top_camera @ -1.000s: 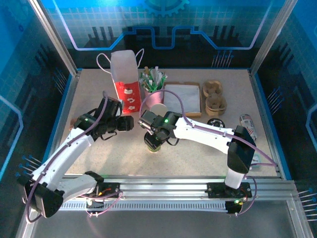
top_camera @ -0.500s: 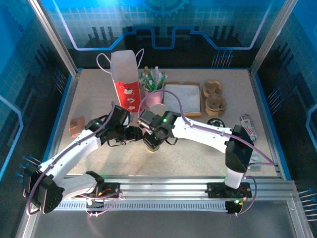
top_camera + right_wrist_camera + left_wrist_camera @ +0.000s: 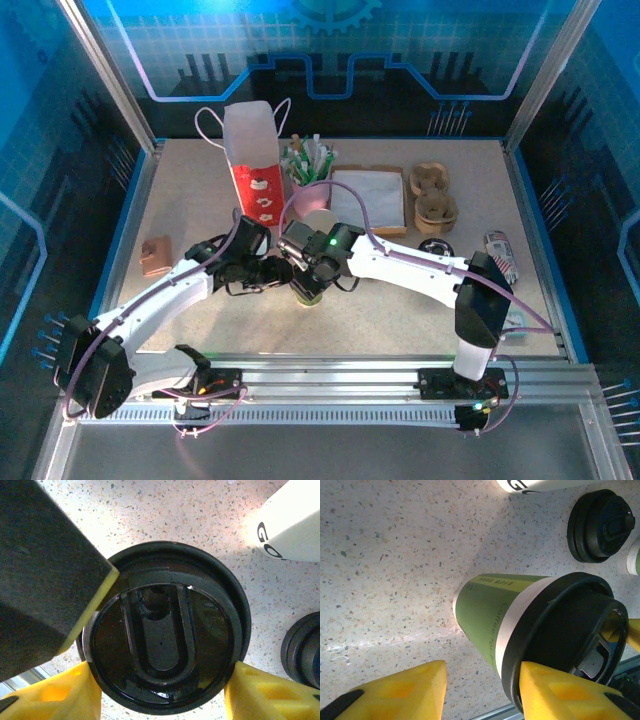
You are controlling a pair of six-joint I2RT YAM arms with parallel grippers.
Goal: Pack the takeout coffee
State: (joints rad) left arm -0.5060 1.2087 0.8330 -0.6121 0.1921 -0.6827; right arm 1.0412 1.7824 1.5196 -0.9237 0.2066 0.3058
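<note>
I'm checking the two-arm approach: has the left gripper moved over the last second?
Yes. In the top view the left gripper has moved right, closing on the lidded green cup, which stayed put.

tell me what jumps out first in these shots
The green cup with a black lid stands in the middle of the table, where both arms meet. The right gripper clamps the lid's rim from both sides, while the left gripper is open with one finger against that rim. Behind them, a red-and-white bag stands upright toward the back.
</note>
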